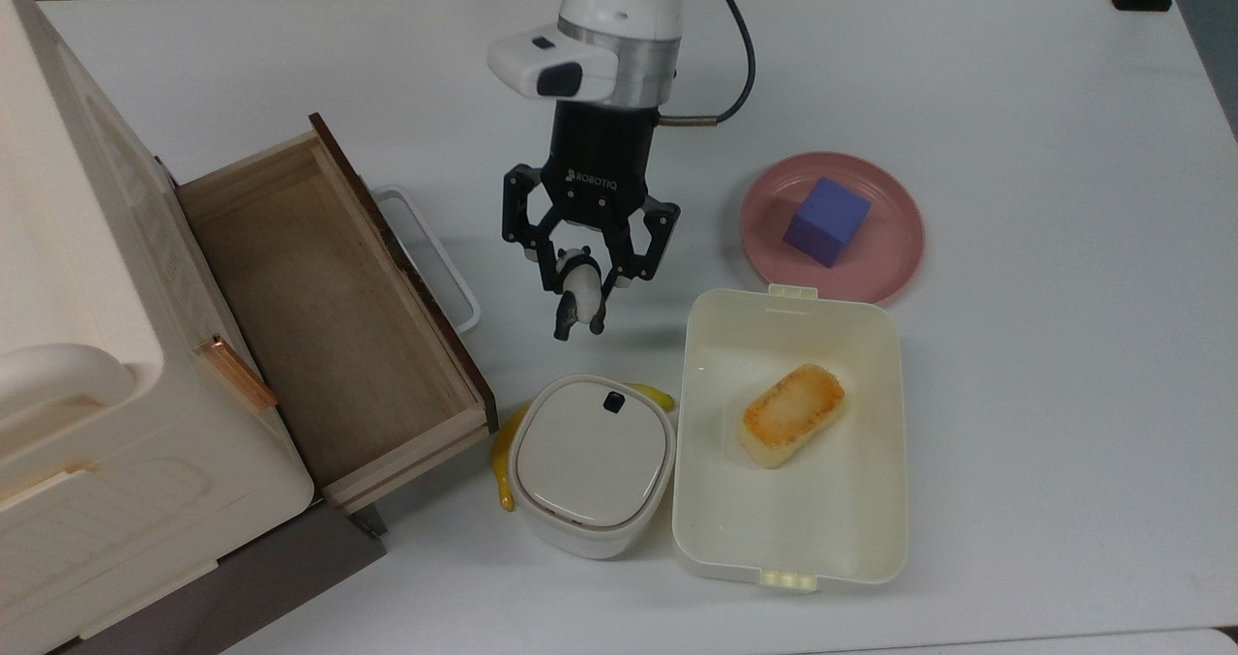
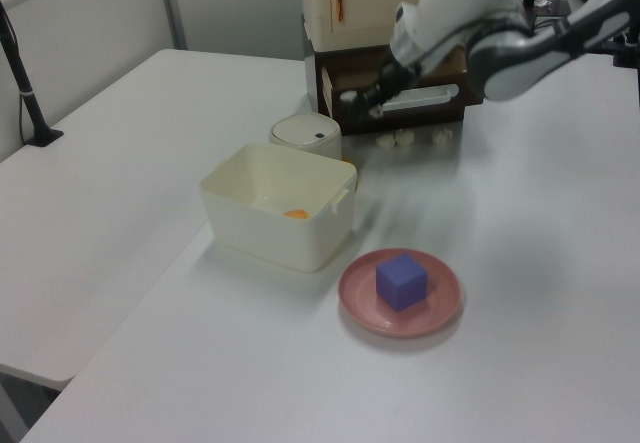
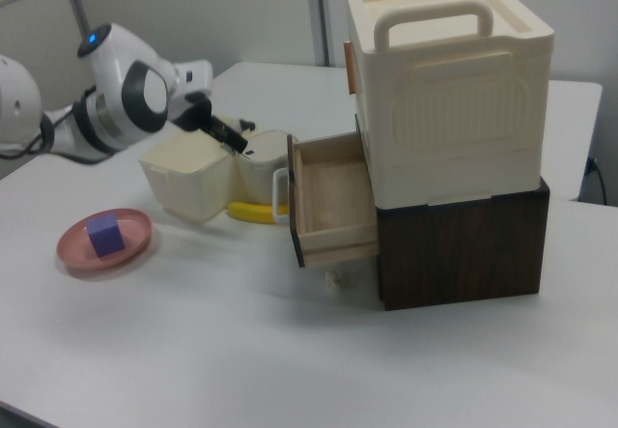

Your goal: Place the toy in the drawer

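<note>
The pincer [image 1: 581, 282] is clamped on the panda figurine [image 1: 578, 299], holding it above the white desk [image 1: 1016, 394]. In the top view the panda hangs at about three o'clock from the open wooden drawer [image 1: 319, 316], just beyond its white loop handle [image 1: 435, 253], and at twelve o'clock from the lidded white container [image 1: 590, 461]. The cream box [image 1: 788, 539] holding a toasted block [image 1: 791, 413] sits at four o'clock from the panda.

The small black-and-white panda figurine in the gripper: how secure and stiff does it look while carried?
The small black-and-white panda figurine hangs rigid, so probably hard. The gripper pinches just its top, so it might pivot. Being tiny, it likely weighs little.
</note>
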Available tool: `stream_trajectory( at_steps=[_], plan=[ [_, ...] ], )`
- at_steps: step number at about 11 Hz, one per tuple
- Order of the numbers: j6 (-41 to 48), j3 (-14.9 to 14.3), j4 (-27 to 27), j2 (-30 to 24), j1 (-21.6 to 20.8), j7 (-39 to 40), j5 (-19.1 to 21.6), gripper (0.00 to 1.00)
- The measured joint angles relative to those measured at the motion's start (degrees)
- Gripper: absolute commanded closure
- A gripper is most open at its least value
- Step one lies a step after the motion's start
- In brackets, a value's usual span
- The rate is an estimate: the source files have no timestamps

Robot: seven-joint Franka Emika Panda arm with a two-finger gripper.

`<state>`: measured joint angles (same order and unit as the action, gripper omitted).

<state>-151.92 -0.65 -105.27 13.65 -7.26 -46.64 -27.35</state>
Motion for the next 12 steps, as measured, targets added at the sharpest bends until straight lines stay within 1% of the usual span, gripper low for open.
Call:
stream_trajectory(
  at_steps=[1, 2, 4, 5, 6, 7, 8, 9, 10, 12],
  plan=[
    [2.7, 0.0, 2.4, 0.0, 0.0, 0.5, 1.5, 1.0],
    [5.8, 0.0, 4.0, 0.0, 0.0, 4.3, 4.1, 1.0],
    [13.1, -0.3, 7.6, 0.0, 0.4, 18.5, 17.4, 1.0],
    [18.3, -1.6, 10.5, 0.0, 0.9, 25.4, 22.8, 1.0],
    [22.8, -3.9, 13.3, 0.0, 2.1, 30.9, 26.5, 1.0],
    [25.0, -6.3, 14.9, 0.0, 3.2, 34.7, 28.1, 1.0],
    [25.7, -8.3, 15.1, 0.1, 4.4, 37.5, 28.6, 1.0],
    [25.7, -9.2, 15.1, 0.5, 5.7, 39.0, 28.6, 0.8],
    [25.7, -9.3, 15.0, 1.4, 7.0, 39.7, 28.6, 0.01],
    [25.7, -9.3, 15.0, 3.6, 8.4, 39.8, 28.6, 0.0]
  ],
)
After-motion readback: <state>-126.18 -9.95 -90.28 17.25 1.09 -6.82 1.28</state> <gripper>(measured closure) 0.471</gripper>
